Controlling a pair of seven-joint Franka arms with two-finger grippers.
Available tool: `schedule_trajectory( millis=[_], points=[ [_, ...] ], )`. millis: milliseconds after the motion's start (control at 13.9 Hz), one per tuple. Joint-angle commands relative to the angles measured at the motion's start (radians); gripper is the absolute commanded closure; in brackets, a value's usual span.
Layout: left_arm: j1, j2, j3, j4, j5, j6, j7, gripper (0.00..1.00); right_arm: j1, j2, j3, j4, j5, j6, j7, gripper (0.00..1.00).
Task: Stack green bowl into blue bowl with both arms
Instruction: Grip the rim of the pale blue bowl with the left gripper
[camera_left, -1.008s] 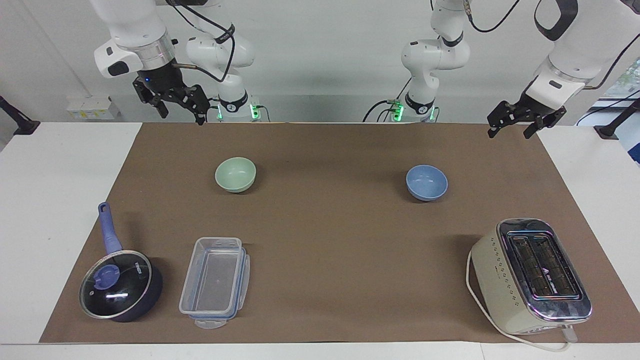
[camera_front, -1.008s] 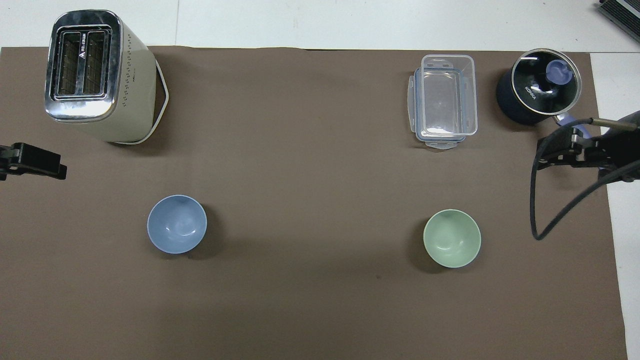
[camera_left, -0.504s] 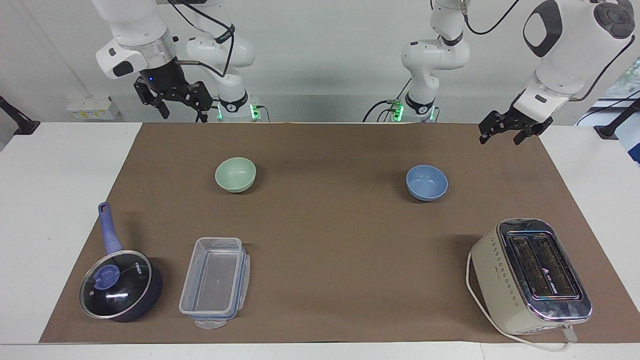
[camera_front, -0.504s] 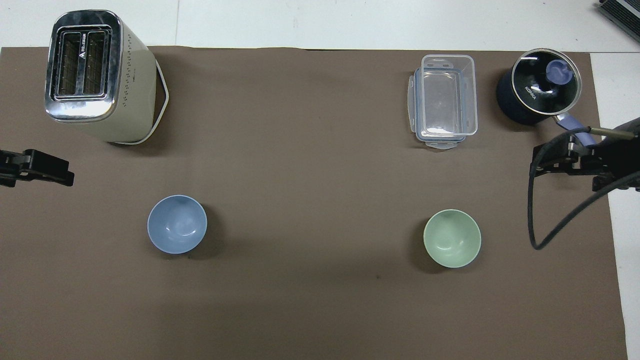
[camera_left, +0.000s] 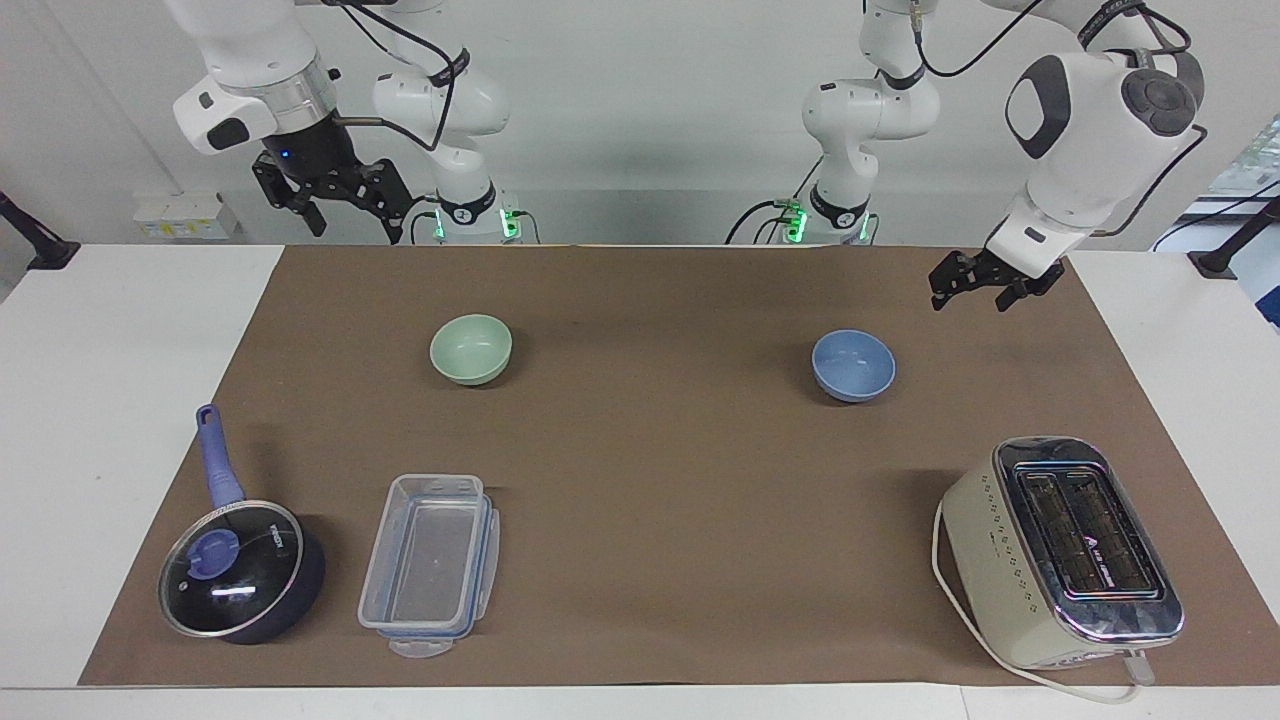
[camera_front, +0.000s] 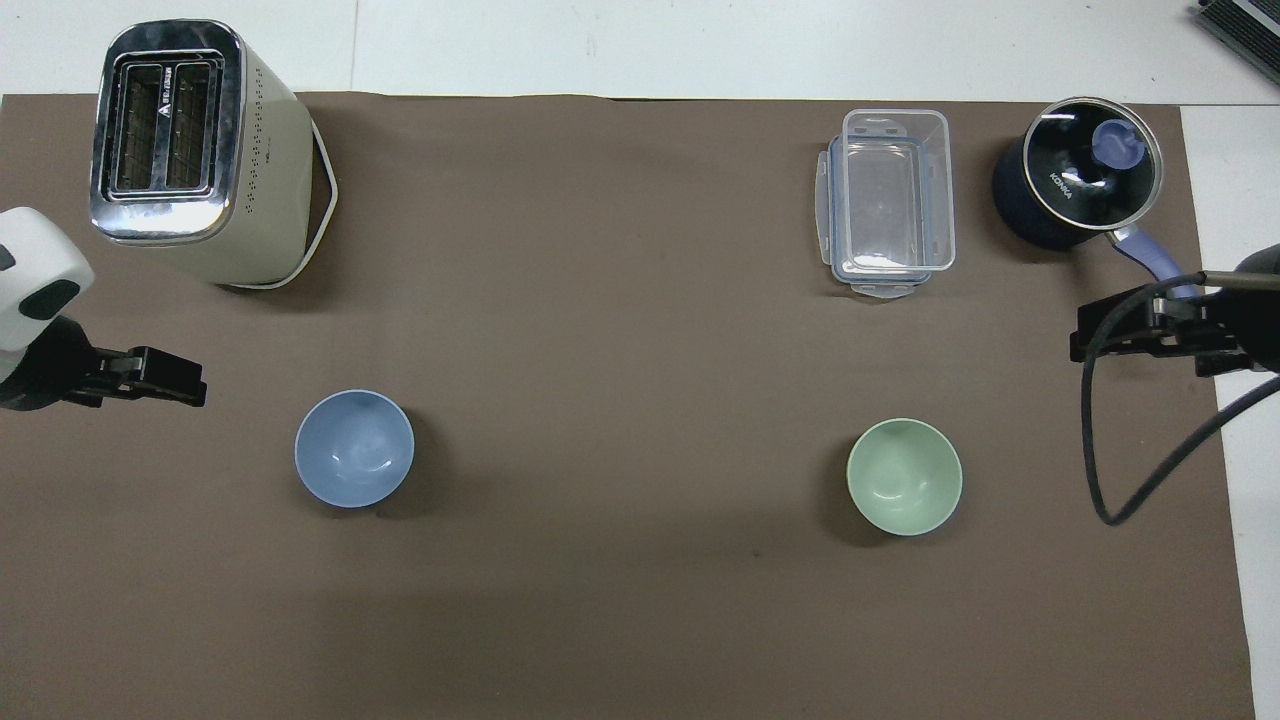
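Note:
The green bowl (camera_left: 471, 348) sits upright on the brown mat, toward the right arm's end; it also shows in the overhead view (camera_front: 904, 476). The blue bowl (camera_left: 853, 365) sits upright toward the left arm's end, level with it and well apart (camera_front: 354, 448). Both bowls are empty. My left gripper (camera_left: 968, 288) is open and empty, in the air over the mat beside the blue bowl (camera_front: 175, 370). My right gripper (camera_left: 348, 218) is open and empty, raised high over the mat's edge at the right arm's end (camera_front: 1095, 340).
A cream toaster (camera_left: 1065, 550) stands farther from the robots than the blue bowl. A clear plastic container (camera_left: 430, 562) and a dark blue lidded saucepan (camera_left: 235, 580) lie farther from the robots than the green bowl. The saucepan's handle (camera_front: 1150, 255) points toward the right gripper.
My left gripper has come down and moved in toward the blue bowl. My right gripper has stayed about where it was. The bowls have not moved.

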Motion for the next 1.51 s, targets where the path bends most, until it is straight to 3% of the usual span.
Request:
schedule_trajectory(
  millis=[0,576,864,1008,1080,1439],
  points=[
    [-0.019,-0.042,0.003,-0.124,0.019,0.097,-0.008,0.0,-0.014,-0.018,0.004,-0.023,0.023,0.009,-0.027,0.0],
    [-0.048,-0.024,0.002,-0.383,-0.001,0.399,-0.006,0.0,-0.015,-0.018,0.004,-0.023,0.023,0.011,-0.024,0.0],
    [-0.051,0.001,0.002,-0.434,-0.001,0.476,0.006,0.03,-0.015,-0.018,0.004,-0.023,0.023,0.011,-0.024,0.0],
    [-0.052,0.008,0.002,-0.451,-0.001,0.504,0.007,0.88,-0.015,-0.02,0.004,-0.023,0.023,0.011,-0.024,0.0],
    [-0.052,0.01,0.002,-0.453,-0.001,0.507,0.006,1.0,-0.015,-0.018,0.004,-0.023,0.023,0.009,-0.024,0.0],
    [-0.045,0.01,0.002,-0.434,-0.001,0.498,0.014,1.0,-0.015,-0.018,0.004,-0.023,0.023,0.011,-0.024,0.0]
  ],
)
